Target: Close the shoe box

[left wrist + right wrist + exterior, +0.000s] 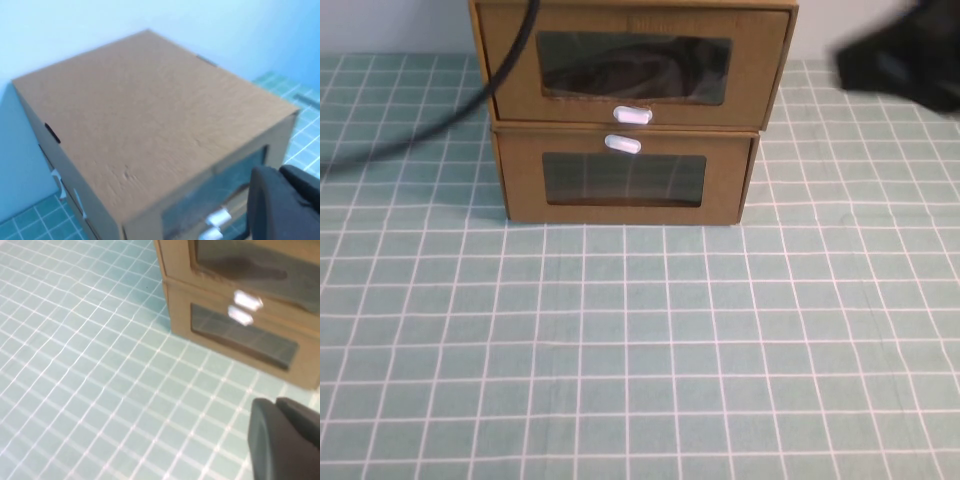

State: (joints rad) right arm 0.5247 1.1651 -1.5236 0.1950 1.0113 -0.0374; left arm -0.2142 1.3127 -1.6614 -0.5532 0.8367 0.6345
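Note:
The shoe box [633,62] is the upper of two stacked brown cardboard boxes at the table's back, with a clear window and a white pull tab [631,115] below it. I cannot tell how far its drawer stands out. It also shows in the left wrist view [150,115] and the right wrist view [235,260]. My left gripper [280,175] hovers shut and empty above the box's front corner; it is out of the high view. My right gripper [275,404] is shut and empty over the table in front of the boxes; its arm is a dark blur [905,60] at the back right.
The lower matching box [625,180] has its white tab [623,145] above its window. A black cable [440,130] crosses the shoe box's left corner and runs off to the left. The green gridded table [640,350] spreads in front.

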